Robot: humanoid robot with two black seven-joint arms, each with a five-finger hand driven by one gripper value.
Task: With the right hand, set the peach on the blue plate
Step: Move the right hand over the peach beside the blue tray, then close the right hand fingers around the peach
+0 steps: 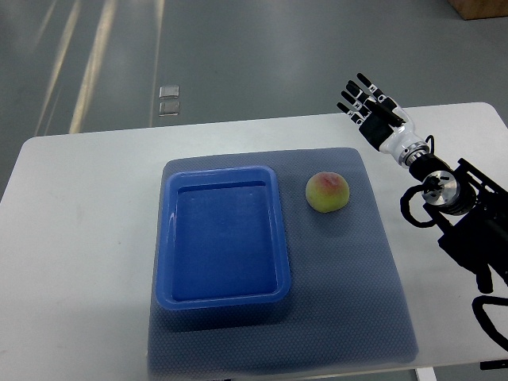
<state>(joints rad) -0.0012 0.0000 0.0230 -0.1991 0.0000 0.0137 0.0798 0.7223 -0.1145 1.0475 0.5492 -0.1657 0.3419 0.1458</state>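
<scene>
White table (79,238) on a grey floor, carrying a dark grey mat (349,294). At the mat's left, the blue plate (223,236), a rectangular tray, holds nothing. Just right of its upper corner, the peach (328,192) rests on the mat. Farther right, the right hand (371,109) hovers near the table's far edge, fingers extended and apart, holding nothing.

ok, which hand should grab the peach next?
Right. The right hand hangs open just beyond the round yellow-pink peach, which lies on the grey mat right of the blue rectangular plate. No left arm is in view.
</scene>
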